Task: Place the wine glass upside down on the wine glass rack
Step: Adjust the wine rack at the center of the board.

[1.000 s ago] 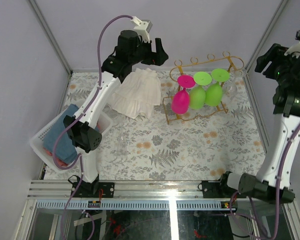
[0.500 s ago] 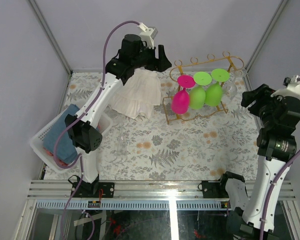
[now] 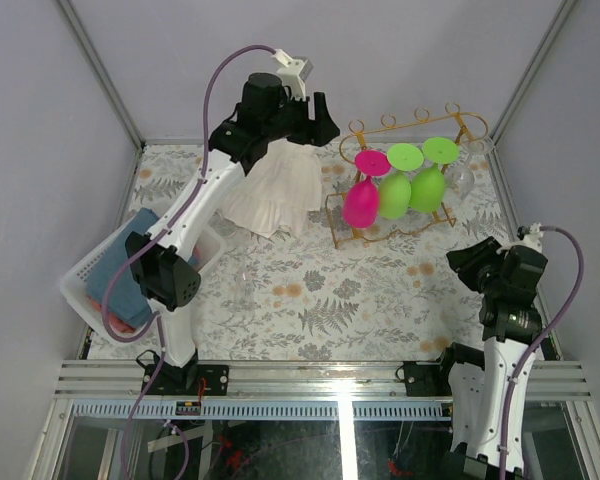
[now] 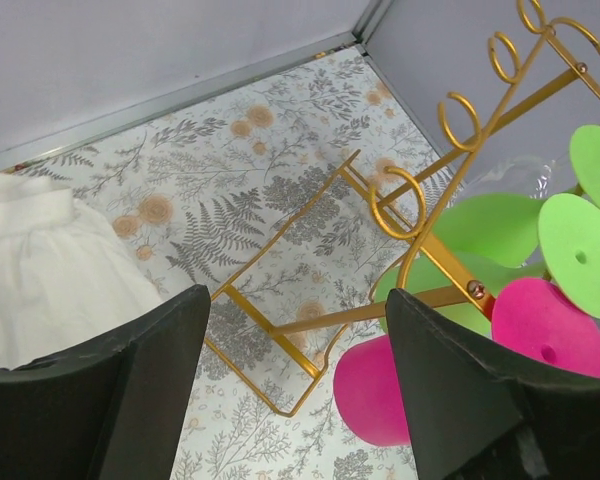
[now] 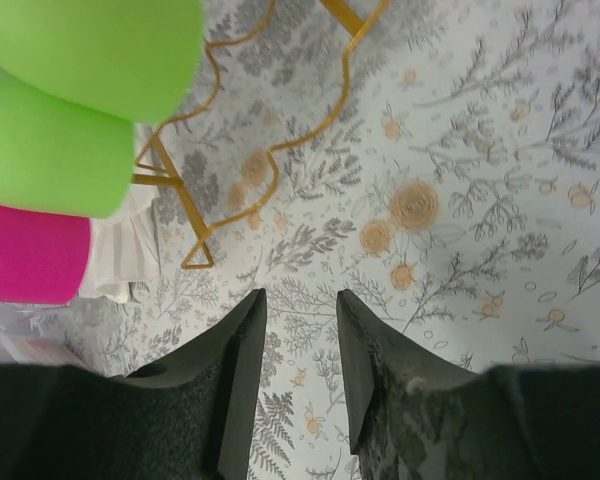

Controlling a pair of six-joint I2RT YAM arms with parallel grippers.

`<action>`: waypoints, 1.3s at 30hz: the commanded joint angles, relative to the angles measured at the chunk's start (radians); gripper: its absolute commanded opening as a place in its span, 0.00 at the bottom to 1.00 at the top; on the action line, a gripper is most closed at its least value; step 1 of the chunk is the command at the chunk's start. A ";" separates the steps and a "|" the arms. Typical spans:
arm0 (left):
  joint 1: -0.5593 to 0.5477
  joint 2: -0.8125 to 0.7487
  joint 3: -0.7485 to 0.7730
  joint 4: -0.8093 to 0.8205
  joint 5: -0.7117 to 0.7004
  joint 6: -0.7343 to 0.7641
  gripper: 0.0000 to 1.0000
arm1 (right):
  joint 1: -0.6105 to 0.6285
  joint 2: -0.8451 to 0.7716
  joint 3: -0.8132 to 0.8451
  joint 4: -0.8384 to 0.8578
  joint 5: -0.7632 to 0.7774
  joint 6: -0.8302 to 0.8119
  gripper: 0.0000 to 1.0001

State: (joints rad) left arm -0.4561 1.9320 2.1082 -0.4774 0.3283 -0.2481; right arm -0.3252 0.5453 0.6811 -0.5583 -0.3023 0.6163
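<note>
The gold wire wine glass rack [image 3: 417, 128] stands at the back of the table. A pink wine glass [image 3: 360, 203] and two green ones [image 3: 395, 195] [image 3: 428, 188] hang upside down from its rails. A faint clear glass shape [image 3: 462, 178] shows at the rack's right end. My left gripper [image 3: 318, 112] hovers high by the rack's left side. In the left wrist view the left gripper [image 4: 295, 300] is open and empty above the rack's base [image 4: 280, 340] and the pink glass [image 4: 370, 390]. My right gripper [image 3: 465, 262] sits low at the right. In the right wrist view the right gripper [image 5: 300, 297] shows a narrow gap with only tablecloth between the fingers.
A white cloth [image 3: 275, 185] lies left of the rack, under the left arm. A white plastic basket [image 3: 80, 283] holding a blue cloth [image 3: 125, 270] sits at the table's left edge. Something faint and clear, perhaps a glass [image 3: 242, 285], stands near the basket. Grey walls enclose the table.
The right arm dropped from high at the back right to low at the near right, and its jaws narrowed. The left gripper barely moved.
</note>
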 commanded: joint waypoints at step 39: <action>0.003 0.503 0.026 0.205 -0.046 -0.195 0.45 | 0.005 0.550 -0.236 0.664 0.031 0.234 0.10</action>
State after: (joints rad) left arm -0.4335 2.4058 2.0808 -0.2913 0.3111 -0.4374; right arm -0.3252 1.0653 0.4011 0.0345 -0.2958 0.8635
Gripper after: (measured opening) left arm 0.459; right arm 0.121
